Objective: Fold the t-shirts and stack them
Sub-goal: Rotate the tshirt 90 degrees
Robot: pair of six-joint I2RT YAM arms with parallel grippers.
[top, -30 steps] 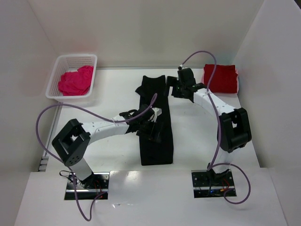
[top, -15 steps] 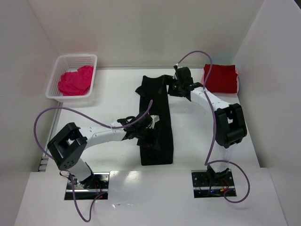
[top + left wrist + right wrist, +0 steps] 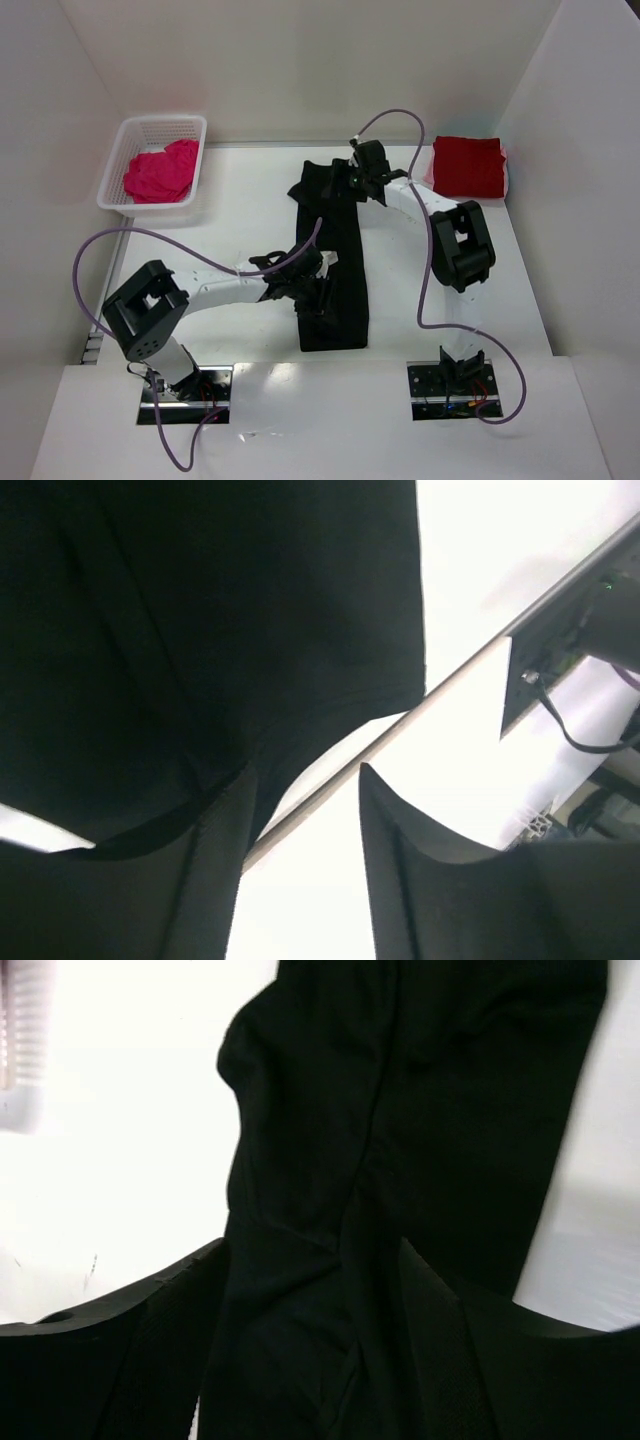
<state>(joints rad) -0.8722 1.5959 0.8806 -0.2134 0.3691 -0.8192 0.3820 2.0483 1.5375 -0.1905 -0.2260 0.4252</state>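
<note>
Both gape — left fingers (image 3: 200, 880) over, right fingers (image 3: 150, 1360) astride limp black t-shirt (image 3: 348, 250).

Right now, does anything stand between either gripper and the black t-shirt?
Nothing visible does. The left gripper is at the near part of the black t-shirt, the right gripper at its far end, and both wrist views show cloth right at the open jaws. The basket stands apart, far left.

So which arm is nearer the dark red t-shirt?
Right. The right arm is at the black t-shirt's far end, close to the dark red t-shirt; the left arm, toward its near end.
</note>
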